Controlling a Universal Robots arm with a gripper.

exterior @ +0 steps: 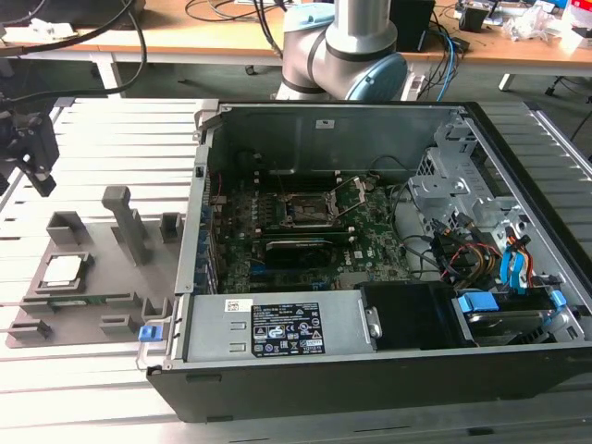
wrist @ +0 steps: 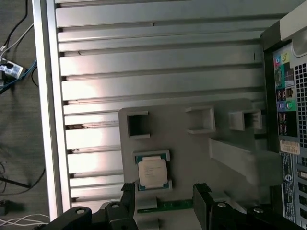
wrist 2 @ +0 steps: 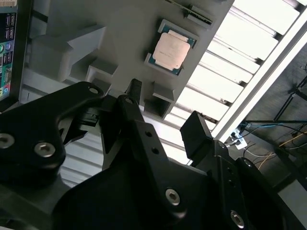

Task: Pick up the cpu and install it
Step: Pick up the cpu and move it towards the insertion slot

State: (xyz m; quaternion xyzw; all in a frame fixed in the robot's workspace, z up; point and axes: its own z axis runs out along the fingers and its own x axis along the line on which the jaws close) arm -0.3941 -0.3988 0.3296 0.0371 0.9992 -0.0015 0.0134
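Note:
The cpu (exterior: 60,270) is a small square chip with a silvery top. It lies flat in a recess of the grey fixture plate (exterior: 92,305), at the exterior view's left beside the open computer case. My gripper (exterior: 35,162) hangs over the far part of the fixture plate, well above the chip. In both wrist views its black fingers stand apart with nothing between them, so the gripper (wrist: 165,200) is open. The cpu (wrist: 152,172) sits just beyond the fingertips in the first wrist view, and the cpu (wrist 2: 170,49) lies farther off in the second. The black socket (exterior: 310,211) on the motherboard has its metal latch frame raised.
The open computer case (exterior: 518,157) fills the middle and the exterior view's right, with a power supply (exterior: 277,328) along its near side and drive bays with cables (exterior: 499,268). Grey posts and blocks (exterior: 129,222) rise from the fixture plate. The arm's base (exterior: 347,46) stands behind the case.

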